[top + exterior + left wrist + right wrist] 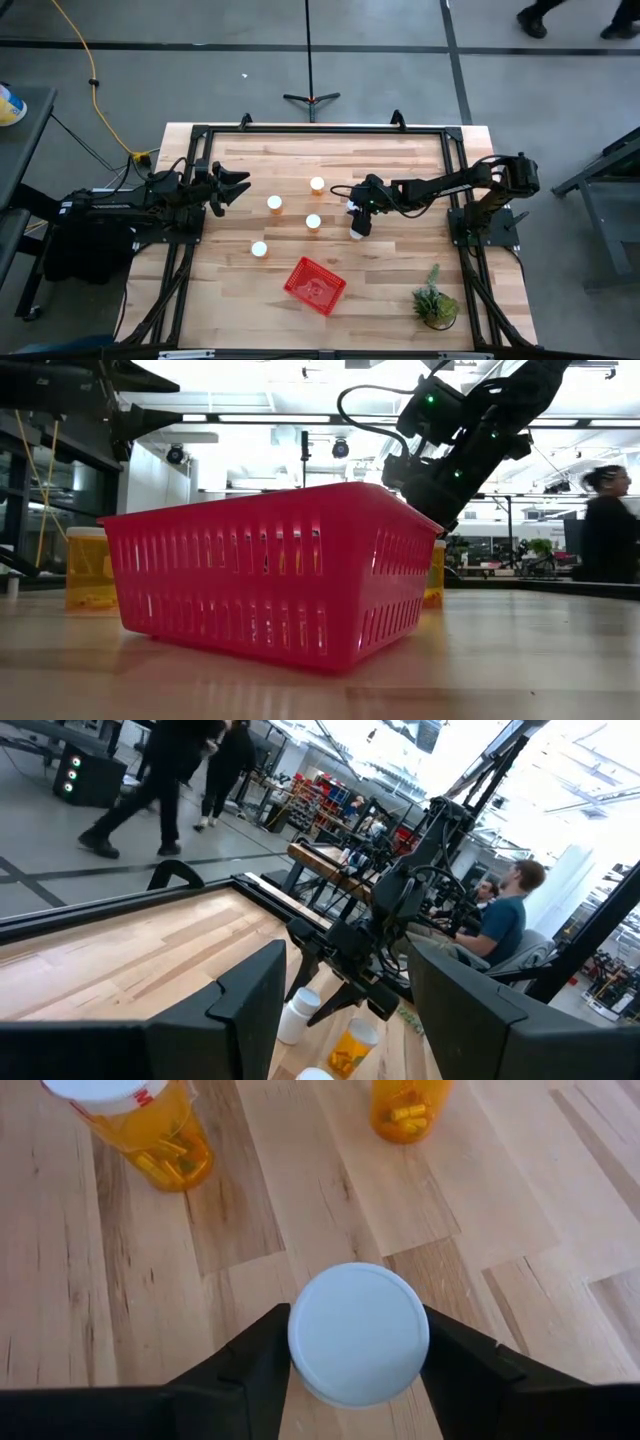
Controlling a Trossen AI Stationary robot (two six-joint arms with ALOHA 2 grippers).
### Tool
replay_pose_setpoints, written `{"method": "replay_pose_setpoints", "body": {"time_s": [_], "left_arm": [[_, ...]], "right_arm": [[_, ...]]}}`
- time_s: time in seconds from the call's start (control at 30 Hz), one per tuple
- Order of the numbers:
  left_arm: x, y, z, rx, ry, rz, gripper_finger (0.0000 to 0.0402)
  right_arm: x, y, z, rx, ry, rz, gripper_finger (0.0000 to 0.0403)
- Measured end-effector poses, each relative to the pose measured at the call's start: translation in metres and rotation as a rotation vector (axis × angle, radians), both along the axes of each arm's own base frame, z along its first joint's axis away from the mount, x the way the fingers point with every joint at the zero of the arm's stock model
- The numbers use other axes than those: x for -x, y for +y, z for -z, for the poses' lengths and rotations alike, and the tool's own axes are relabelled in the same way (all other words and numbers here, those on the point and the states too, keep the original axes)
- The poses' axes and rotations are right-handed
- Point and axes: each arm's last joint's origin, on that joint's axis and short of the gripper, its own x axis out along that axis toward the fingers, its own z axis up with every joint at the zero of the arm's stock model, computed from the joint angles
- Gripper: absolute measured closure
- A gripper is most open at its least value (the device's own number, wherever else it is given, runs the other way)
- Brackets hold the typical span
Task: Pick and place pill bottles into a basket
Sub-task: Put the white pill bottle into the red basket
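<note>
- The right hand (358,1370) stands over mid-desk, its fingers pressed to both sides of a pill bottle's white cap (359,1332); the grip from above looks meant for a straight lift
- Five other bottles (274,204) stand upright, spread apart with room between them
- The basket (315,285) sits nearer the front edge of the desk (400,300), apparently empty
- The left hand (238,187) hovers at the left side, fingers parted, holding nothing

My right gripper (357,222): arm stretched over mid-table, fingers either side of a white cap. My left gripper (232,187): parked at table's left edge, fingers apart.
</note>
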Motion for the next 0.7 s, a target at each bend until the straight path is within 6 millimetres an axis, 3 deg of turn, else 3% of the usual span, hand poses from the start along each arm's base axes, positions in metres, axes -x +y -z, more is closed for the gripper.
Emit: {"method": "replay_pose_setpoints", "body": {"time_s": [0.7], "left_arm": [[0.0000, 0.0000, 0.0000, 0.000, 0.000, 0.000, 0.0158]], "right_arm": [[0.0000, 0.0000, 0.0000, -0.017, -0.005, 0.019, 0.0221]]}}
